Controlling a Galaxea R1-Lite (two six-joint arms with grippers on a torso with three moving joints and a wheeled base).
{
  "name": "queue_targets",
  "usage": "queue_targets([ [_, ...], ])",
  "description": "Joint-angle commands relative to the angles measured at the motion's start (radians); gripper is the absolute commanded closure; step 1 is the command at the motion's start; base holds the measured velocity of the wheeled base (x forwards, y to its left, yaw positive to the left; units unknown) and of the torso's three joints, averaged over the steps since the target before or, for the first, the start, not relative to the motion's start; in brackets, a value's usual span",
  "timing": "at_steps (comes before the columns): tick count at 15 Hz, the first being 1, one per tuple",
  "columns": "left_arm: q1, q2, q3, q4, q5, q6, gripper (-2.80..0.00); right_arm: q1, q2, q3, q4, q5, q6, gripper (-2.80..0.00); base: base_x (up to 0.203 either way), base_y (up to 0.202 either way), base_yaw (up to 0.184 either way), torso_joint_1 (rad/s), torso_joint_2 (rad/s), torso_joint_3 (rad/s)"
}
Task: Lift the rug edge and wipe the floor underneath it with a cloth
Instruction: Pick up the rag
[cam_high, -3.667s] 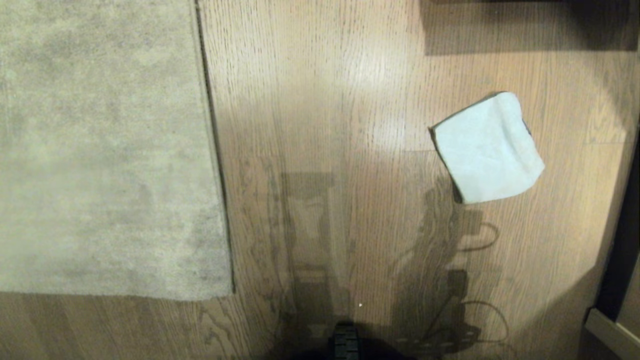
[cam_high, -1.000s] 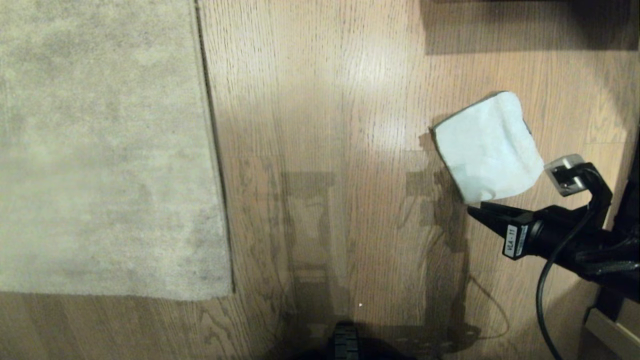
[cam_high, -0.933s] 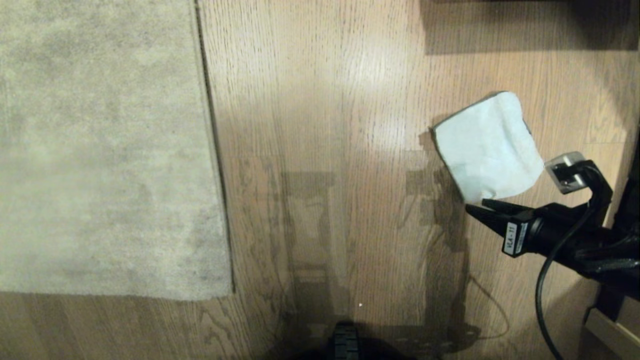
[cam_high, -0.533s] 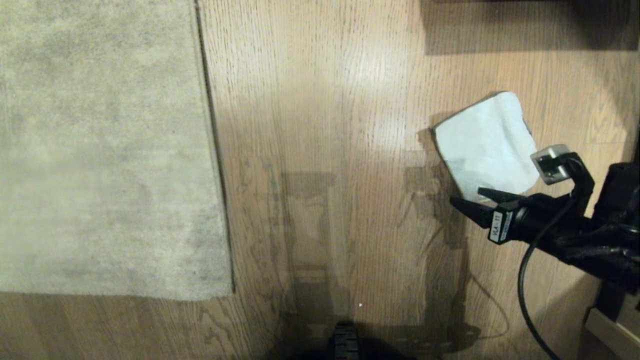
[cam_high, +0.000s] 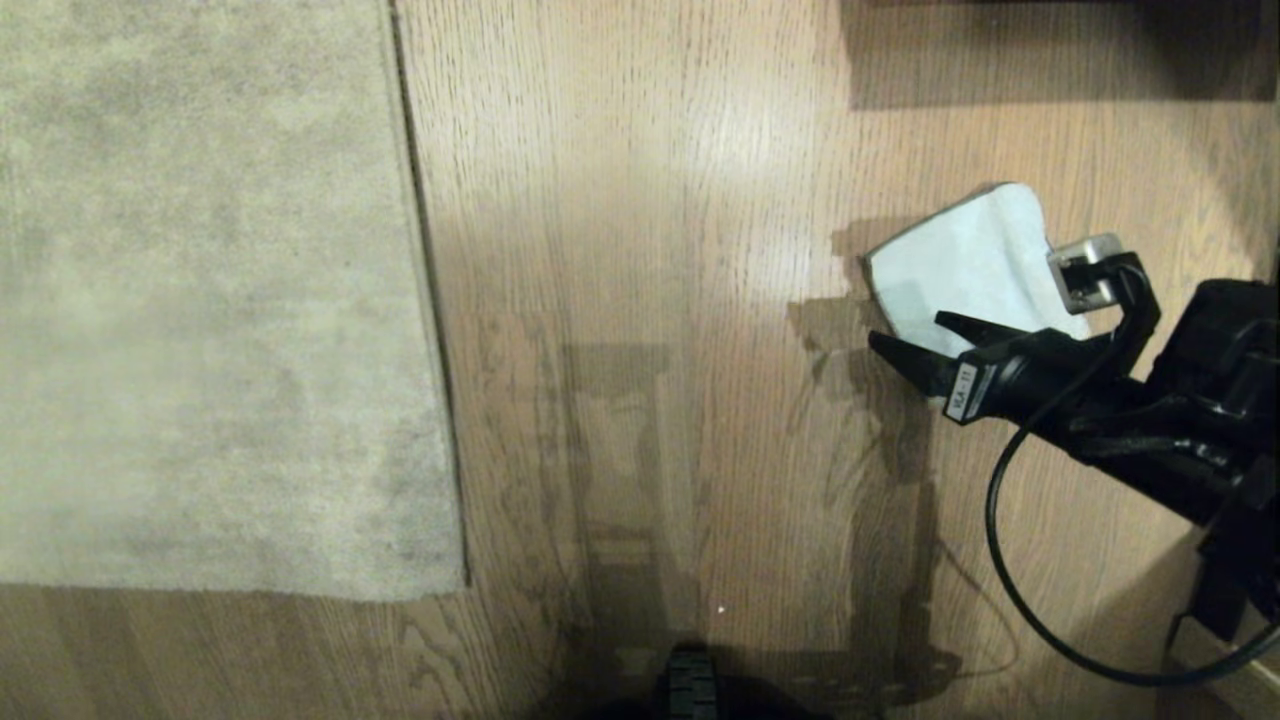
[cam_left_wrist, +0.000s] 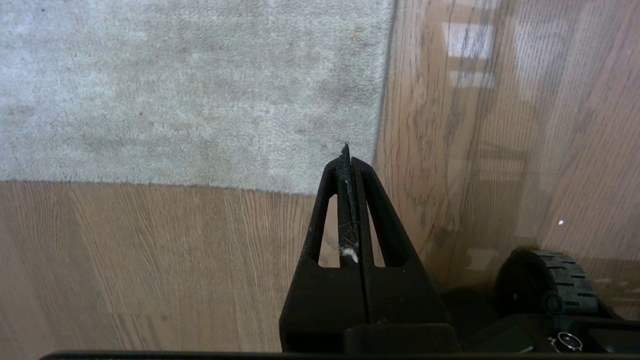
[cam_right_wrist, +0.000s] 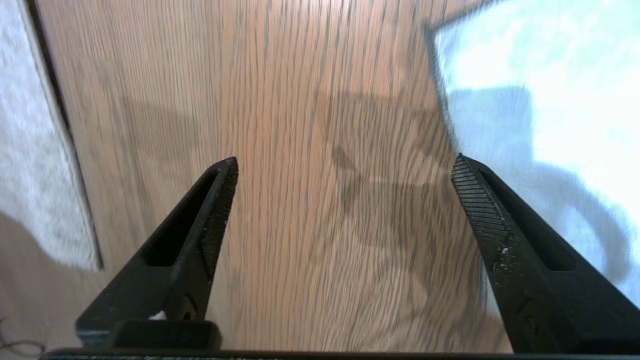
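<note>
On the head view's left: rug edge (cam_high: 425, 300), the straight border of a mottled grey-beige rug, lying flat on the floor (cam_high: 640, 250), its near corner squared off toward the robot. Floor is light brown wood-grain plank with a pale sheen at centre. Right of centre: cloth (cam_high: 960, 265), pale blue-green, flat on the floor, well apart from the rug. Right pincer (cam_high: 915, 342) reaches in from the right margin, fingers parted, tips pointing toward the rug; one tip lies over the cloth's near edge, the other over bare floor just beside it. Whether either tip touches the cloth cannot be told. A black cable (cam_high: 1010, 560) loops from the arm.

Left wrist view: left pincer (cam_left_wrist: 346, 155), fingers pressed together, holding nothing, poised above the rug's corner (cam_left_wrist: 370, 185). A wheel (cam_left_wrist: 547, 280) of the base shows beside it.

Right wrist view: right pincer (cam_right_wrist: 345, 167) spread wide and empty; one finger over plank floor (cam_right_wrist: 310, 150), the other over the cloth (cam_right_wrist: 540, 75) near its dark-stitched border. Rug edge (cam_right_wrist: 65, 145) shows at the far side.
</note>
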Motion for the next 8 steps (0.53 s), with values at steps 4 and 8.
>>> queue_targets([
  [4, 0.0, 0.0, 0.0, -0.001, 0.0, -0.001, 0.0, -0.008, 0.053, -0.108, -0.007, 0.002, 0.001, -2.8, 0.0, 0.0, 0.0, 0.0, 0.0, 0.0],
  [8, 0.0, 0.0, 0.0, -0.001, 0.0, -0.001, 0.0, -0.039, 0.117, -0.159, -0.026, 0.004, 0.0, -2.8, 0.0, 0.0, 0.0, 0.0, 0.0, 0.0],
])
